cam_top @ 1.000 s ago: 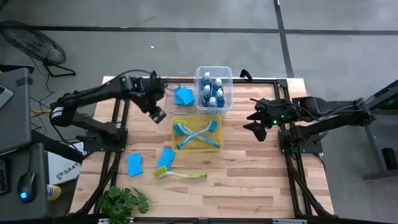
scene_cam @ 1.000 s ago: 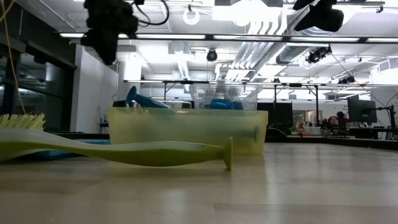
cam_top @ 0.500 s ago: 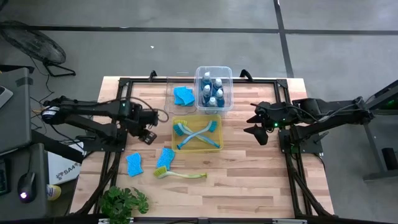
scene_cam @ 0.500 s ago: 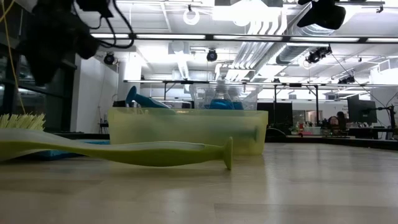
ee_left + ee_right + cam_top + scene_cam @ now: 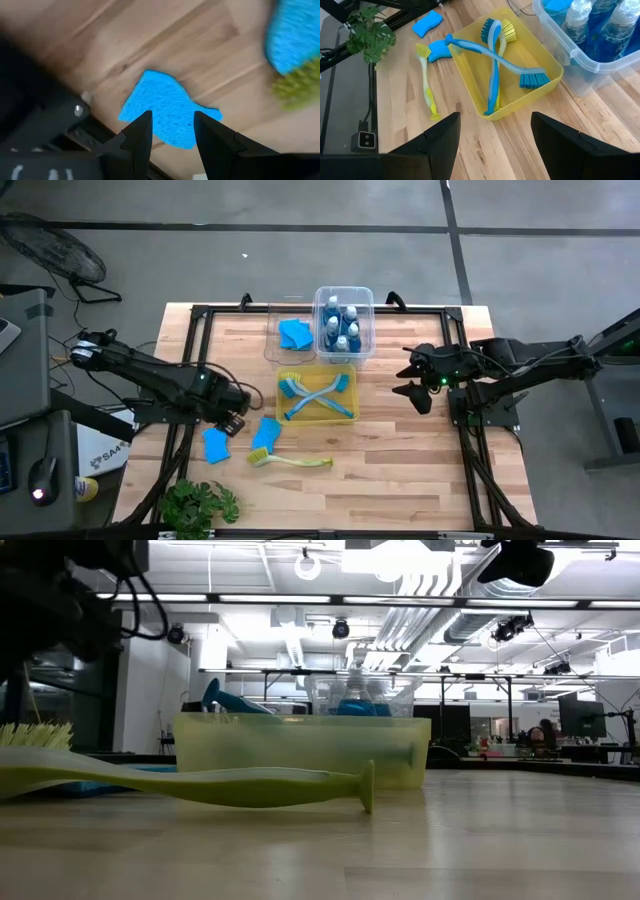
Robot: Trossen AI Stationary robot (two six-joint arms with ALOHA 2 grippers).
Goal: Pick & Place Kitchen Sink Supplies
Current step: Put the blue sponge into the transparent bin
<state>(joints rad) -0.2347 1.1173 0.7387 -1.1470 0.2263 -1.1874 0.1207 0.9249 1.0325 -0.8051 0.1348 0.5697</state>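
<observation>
My left gripper (image 5: 232, 421) is open and hovers over a loose blue sponge (image 5: 165, 107) that lies flat on the table near the left side (image 5: 215, 443). Its fingers (image 5: 141, 134) stand above the sponge without touching it. A second blue sponge (image 5: 266, 432) lies next to the bristle head of a yellow-green dish brush (image 5: 290, 460). Two blue brushes lie crossed in the yellow bin (image 5: 349, 408). Bottles of blue liquid stand in a clear bin (image 5: 344, 320); more sponges lie in the clear bin (image 5: 293, 333) beside it. My right gripper (image 5: 415, 381) is open and empty to the right of the yellow bin.
A green leafy plant (image 5: 198, 505) stands at the near left corner. The black frame rails (image 5: 196, 330) run along the table's sides. Bare wood shows near the front, to the right of the yellow-green brush.
My left gripper has swung from beside the far sponge bin toward the table's near left and gone down, ending over the loose sponge. My right gripper has shifted only slightly. No object has moved.
</observation>
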